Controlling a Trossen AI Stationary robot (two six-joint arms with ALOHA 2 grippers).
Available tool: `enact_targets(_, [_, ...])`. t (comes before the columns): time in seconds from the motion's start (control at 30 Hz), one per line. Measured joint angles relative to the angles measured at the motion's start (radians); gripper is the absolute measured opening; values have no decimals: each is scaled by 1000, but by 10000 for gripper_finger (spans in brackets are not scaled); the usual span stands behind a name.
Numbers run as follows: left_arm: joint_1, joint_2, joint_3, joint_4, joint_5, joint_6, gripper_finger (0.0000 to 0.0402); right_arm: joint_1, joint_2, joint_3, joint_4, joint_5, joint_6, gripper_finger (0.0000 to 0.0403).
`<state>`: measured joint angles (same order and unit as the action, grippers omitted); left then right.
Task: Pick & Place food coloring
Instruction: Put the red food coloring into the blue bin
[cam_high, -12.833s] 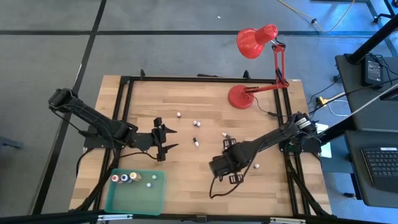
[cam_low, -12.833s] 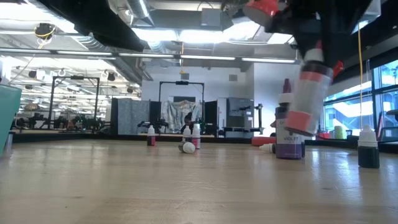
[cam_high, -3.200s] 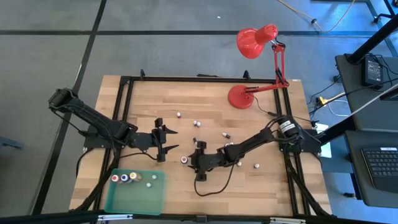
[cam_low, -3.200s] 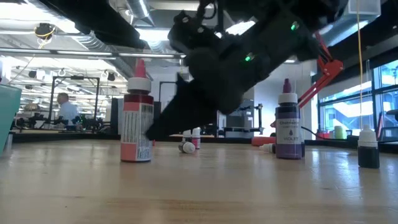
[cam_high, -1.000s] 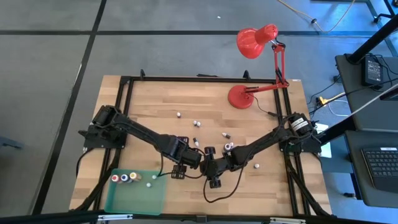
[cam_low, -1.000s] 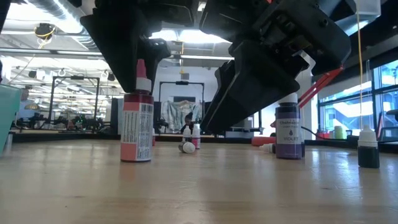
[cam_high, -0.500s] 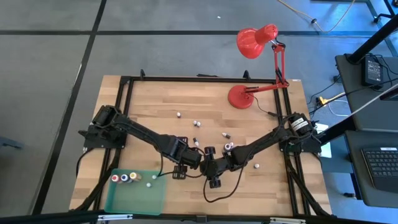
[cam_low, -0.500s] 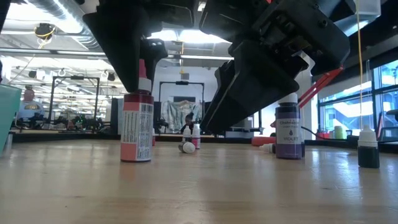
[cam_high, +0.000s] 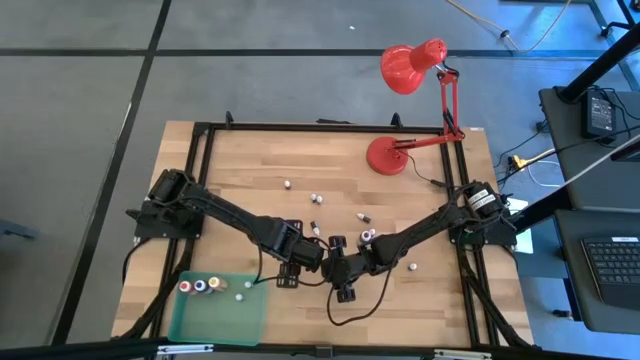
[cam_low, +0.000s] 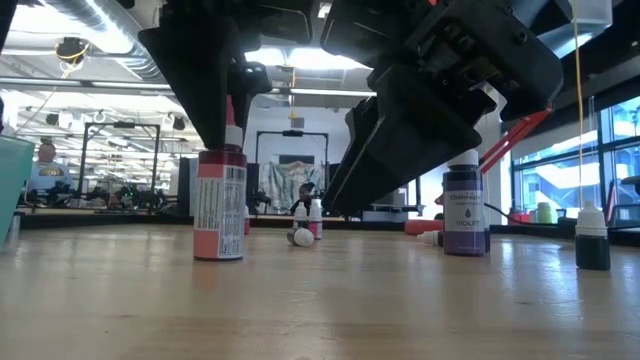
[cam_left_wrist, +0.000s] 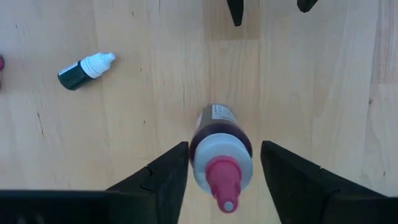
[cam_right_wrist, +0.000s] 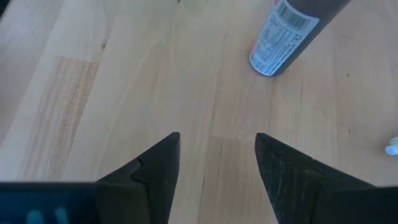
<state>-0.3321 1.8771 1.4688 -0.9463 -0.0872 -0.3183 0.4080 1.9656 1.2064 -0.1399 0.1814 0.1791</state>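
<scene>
Here the left tool straddles the upright red bottle, ungripped (violet bottle reads "VIOLET")

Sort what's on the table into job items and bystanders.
Job: red bottle between left gripper fingers; violet bottle; dark green bottle; green tray; right gripper, empty.
Bystanders: red desk lamp.

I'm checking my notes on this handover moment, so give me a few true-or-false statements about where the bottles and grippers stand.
1. The red bottle with the pink tip stands upright between the left gripper's fingers. True.
2. The right gripper holds a bottle. False: nothing sits between its open fingers.
3. The green tray is empty. False: several small bottles lie in it.
4. A violet-labelled bottle stands upright on the wooden table. True.
</scene>
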Motion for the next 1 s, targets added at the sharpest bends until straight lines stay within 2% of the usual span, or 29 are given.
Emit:
enact_targets(0.3, [0, -2, 0, 0, 2, 24, 119, 0, 0, 0, 0, 0, 0, 210])
enact_targets(0.5, [0, -14, -1, -22, 9, 12, 117, 0, 0, 0, 0, 0, 0, 210])
enact_targets(0.7, [0, -79, -1, -72, 50, -58, 124, 0, 0, 0, 0, 0, -2, 210])
enact_targets(1.0, [-28, -244, -1, -182, 56, -277, 121, 0, 0, 0, -2, 0, -4, 210])
